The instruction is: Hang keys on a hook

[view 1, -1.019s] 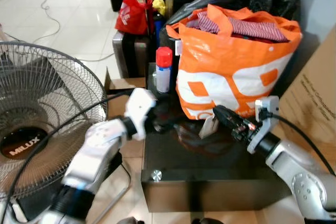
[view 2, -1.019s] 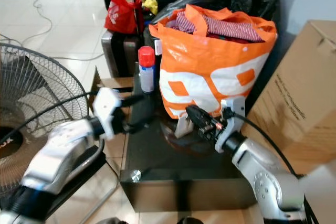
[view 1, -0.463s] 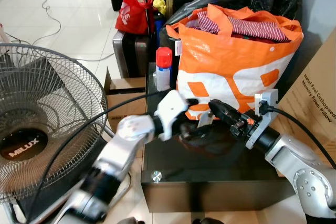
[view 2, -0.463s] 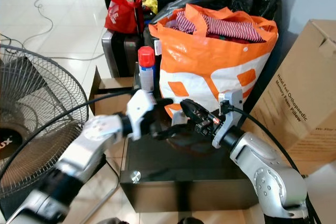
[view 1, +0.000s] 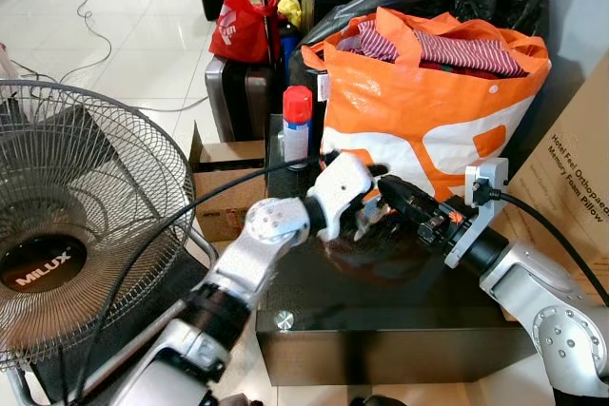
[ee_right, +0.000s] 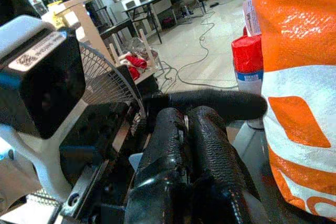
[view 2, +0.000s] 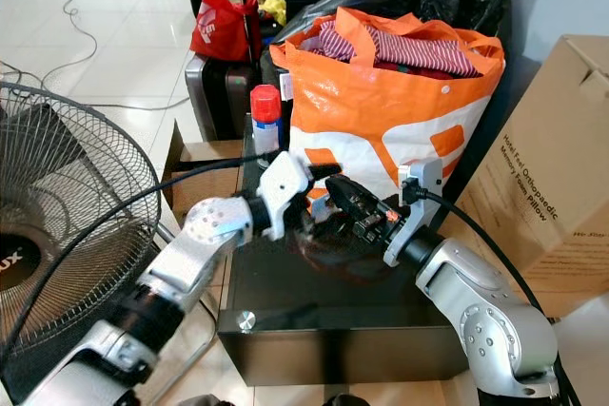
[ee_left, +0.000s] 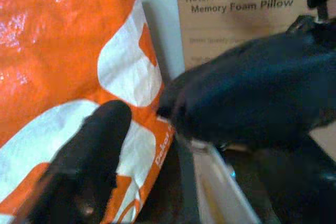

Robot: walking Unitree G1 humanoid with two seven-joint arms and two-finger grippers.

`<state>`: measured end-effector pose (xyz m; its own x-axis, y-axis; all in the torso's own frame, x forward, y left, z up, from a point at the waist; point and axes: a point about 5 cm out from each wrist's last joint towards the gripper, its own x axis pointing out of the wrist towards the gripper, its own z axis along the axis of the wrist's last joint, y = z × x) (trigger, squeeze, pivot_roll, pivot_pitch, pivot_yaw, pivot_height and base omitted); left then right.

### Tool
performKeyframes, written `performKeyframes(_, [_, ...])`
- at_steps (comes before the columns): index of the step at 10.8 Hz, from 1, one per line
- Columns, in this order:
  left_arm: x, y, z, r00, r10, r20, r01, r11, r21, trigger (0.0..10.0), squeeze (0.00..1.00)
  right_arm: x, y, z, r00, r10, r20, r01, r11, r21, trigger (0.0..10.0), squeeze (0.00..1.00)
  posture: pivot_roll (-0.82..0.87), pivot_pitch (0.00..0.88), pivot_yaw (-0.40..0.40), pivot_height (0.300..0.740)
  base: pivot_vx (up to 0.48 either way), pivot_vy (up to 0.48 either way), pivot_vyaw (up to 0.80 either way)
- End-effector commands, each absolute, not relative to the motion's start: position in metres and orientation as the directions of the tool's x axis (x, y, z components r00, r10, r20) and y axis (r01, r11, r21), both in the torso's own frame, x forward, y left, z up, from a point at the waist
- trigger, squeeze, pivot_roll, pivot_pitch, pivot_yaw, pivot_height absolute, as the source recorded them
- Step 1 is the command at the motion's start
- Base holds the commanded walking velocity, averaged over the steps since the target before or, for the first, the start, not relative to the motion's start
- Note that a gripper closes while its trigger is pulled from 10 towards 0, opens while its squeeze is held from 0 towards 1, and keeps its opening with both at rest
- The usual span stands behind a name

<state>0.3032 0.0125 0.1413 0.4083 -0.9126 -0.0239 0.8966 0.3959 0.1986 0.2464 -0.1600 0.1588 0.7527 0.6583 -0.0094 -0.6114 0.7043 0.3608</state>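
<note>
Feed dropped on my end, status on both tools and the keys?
Left tool and right tool meet in front of the orange bag. Right shut. Keys not made out.

Both head views look forward and down on a glossy black low table point(view 1: 400, 301). Each wrist camera peers close along its own fingers, and both share the orange-and-white woven plastic bag point(ee_left: 63, 51) beside them.

Item count, as seen from the room:

- Orange-and-white bags point(view 1: 419, 121), filled with clothing: one.
- Spray cans point(view 1: 297, 125) with red caps: one.
- Pedestal fans point(view 1: 76, 235): one.
- Cardboard boxes point(view 2: 547, 187) with printed lettering: one.
- Red bags point(view 1: 238, 28) on a dark case: one.
- Black worktops point(view 1: 381, 301): one.
- Robot arms: two.
</note>
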Motion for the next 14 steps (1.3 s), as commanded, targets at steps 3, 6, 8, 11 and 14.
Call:
performKeyframes(3, [0.3,0.0,0.145,0.399,-0.917,0.012,0.893,0.391,0.224,0.0,0.0,0.247,-0.162,0.163,0.762,0.647,-0.002,-0.603,0.711,0.361,0.0,0.0,-0.17,0.0,0.016,0.74,0.0,0.0,0.0])
performKeyframes(6, [0.301,0.002,0.142,0.425,-0.905,0.01,0.888,0.419,0.191,0.0,0.0,0.252,-0.168,0.166,0.779,0.627,0.003,-0.584,0.723,0.368,0.0,0.0,-0.18,0.0,0.007,0.74,0.0,0.0,0.0])
performKeyframes(8, [0.3,-0.001,0.141,0.41,-0.912,-0.001,0.896,0.403,0.188,0.0,0.0,0.253,-0.167,0.168,0.778,0.628,0.008,-0.584,0.72,0.375,0.0,0.0,-0.18,0.0,0.003,0.74,0.0,0.0,0.0])
performKeyframes(11, [0.302,-0.003,0.141,0.407,-0.913,-0.003,0.898,0.4,0.184,0.0,0.0,0.254,-0.167,0.168,0.777,0.629,0.007,-0.584,0.718,0.378,0.0,0.0,-0.18,0.0,0.003,0.74,0.0,0.0,0.0])
performKeyframes(14, [0.305,-0.002,0.143,0.421,-0.907,-0.006,0.892,0.413,0.184,0.0,0.0,0.255,-0.168,0.167,0.784,0.621,0.002,-0.576,0.726,0.376,0.0,0.0,-0.18,0.0,0.005,0.74,0.0,0.0,0.0])
